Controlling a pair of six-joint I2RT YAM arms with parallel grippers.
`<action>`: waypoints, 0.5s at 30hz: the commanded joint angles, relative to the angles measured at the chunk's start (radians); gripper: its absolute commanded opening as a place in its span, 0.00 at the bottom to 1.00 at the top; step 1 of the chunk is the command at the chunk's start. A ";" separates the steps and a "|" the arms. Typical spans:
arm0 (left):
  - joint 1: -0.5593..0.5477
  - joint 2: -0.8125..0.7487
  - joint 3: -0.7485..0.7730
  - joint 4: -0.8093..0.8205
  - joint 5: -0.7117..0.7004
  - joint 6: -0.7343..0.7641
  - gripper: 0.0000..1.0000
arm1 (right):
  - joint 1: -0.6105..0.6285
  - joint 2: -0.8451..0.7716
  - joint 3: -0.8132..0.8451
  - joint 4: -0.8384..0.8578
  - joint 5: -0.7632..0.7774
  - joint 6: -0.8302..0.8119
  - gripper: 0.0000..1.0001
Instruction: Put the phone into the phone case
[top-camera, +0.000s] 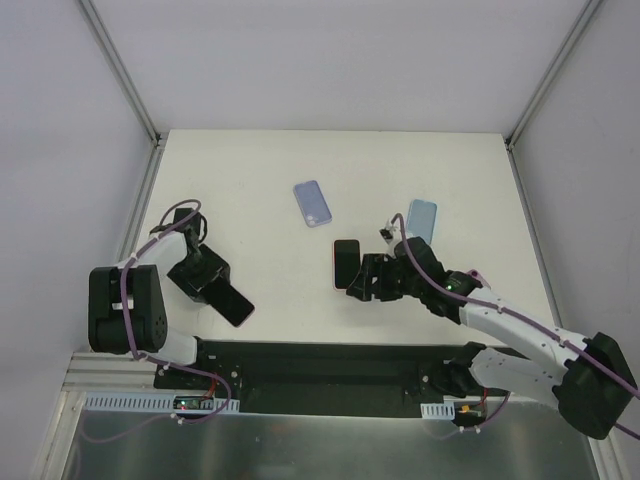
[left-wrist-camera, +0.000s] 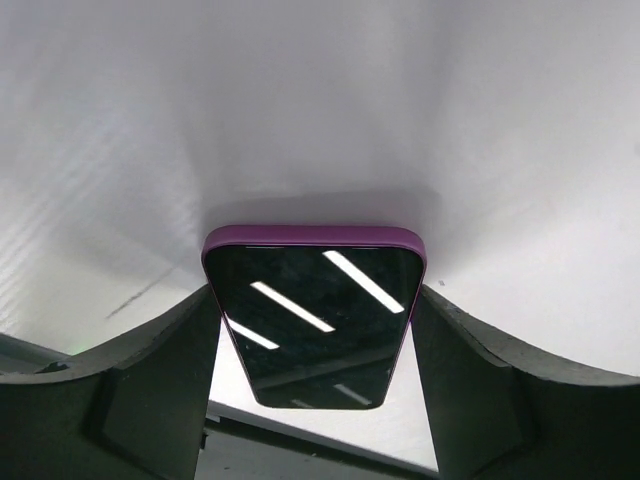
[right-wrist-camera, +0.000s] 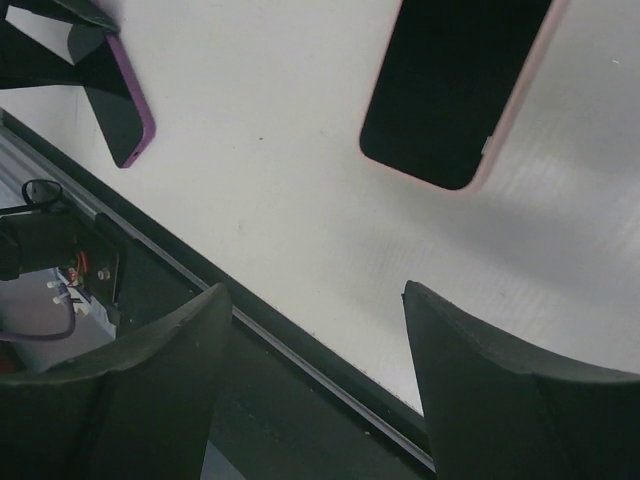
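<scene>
The rigid, likely slippery purple-rimmed phone (left-wrist-camera: 310, 325) suits an edge pinch: left gripper (left-wrist-camera: 315, 295) flanks its long sides, clamp unclear; right gripper (right-wrist-camera: 312, 290), well apart from it, gapes empty.

— What lies under it all?
— A white tabletop (top-camera: 260, 200), matte, with a black strip (top-camera: 320, 375) along its near edge.
— And around it?
— White walls (top-camera: 330, 60) on three sides. Grey metal posts (top-camera: 120, 70) slant up from the far corners. Nearest the camera, a pale slotted rail (top-camera: 130, 403) lies beside a metal sheet (top-camera: 330, 450).
</scene>
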 joint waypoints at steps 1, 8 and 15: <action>-0.081 0.014 -0.010 0.161 0.295 0.069 0.51 | 0.059 0.114 0.076 0.174 -0.028 0.043 0.72; -0.193 -0.053 -0.039 0.265 0.440 0.129 0.47 | 0.136 0.396 0.220 0.383 -0.142 0.099 0.72; -0.261 -0.086 -0.055 0.331 0.549 0.137 0.45 | 0.182 0.655 0.315 0.582 -0.217 0.198 0.72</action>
